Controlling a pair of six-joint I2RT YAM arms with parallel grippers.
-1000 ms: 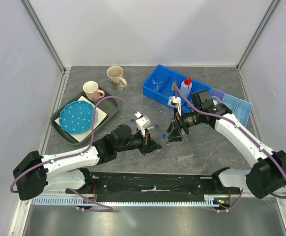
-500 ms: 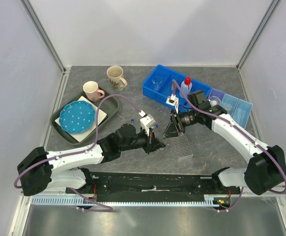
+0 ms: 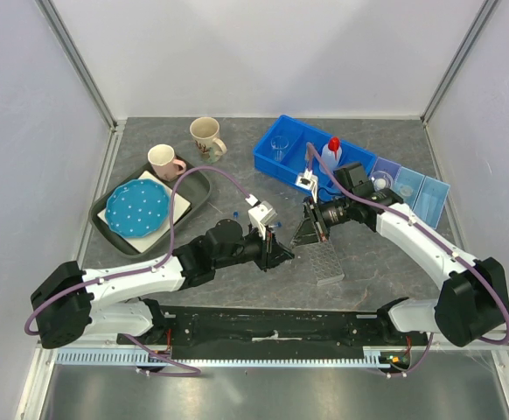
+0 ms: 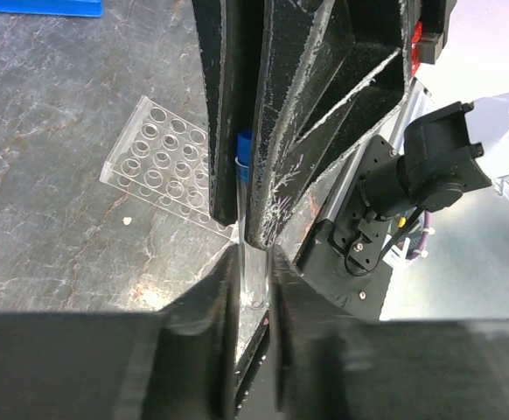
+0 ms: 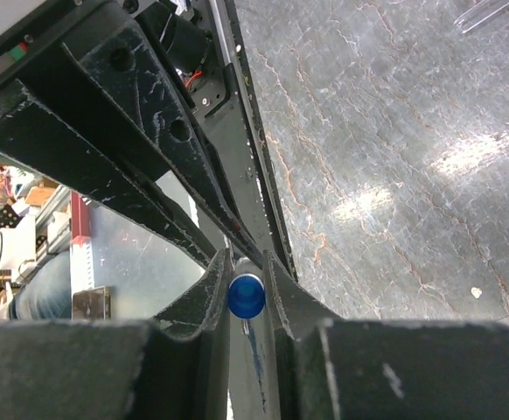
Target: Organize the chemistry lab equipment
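Handover of blue-capped tube [image 5: 246, 297] above the table's [image 3: 237, 171] middle.
Your left gripper [image 4: 253, 267] clamps its glass; your right gripper [image 5: 245, 262] pinches its cap; squeeze bottle [image 3: 331, 156] sits in far blue bin [image 3: 299, 140]; tube rack [image 3: 326, 261] not yet filled.

We have both arms reaching in toward the middle, well above the table. Our left arm [image 3: 141, 278] stretches out to the right, and the left gripper [image 3: 281, 254] is clamped on a blue-capped tube [image 4: 253, 271] — fingers tight against the glass. Our right arm [image 3: 421, 241] bends back to the left, with the right gripper [image 3: 306, 233] meeting the left one tip to tip — its fingers closed in on either side of the same tube's cap.
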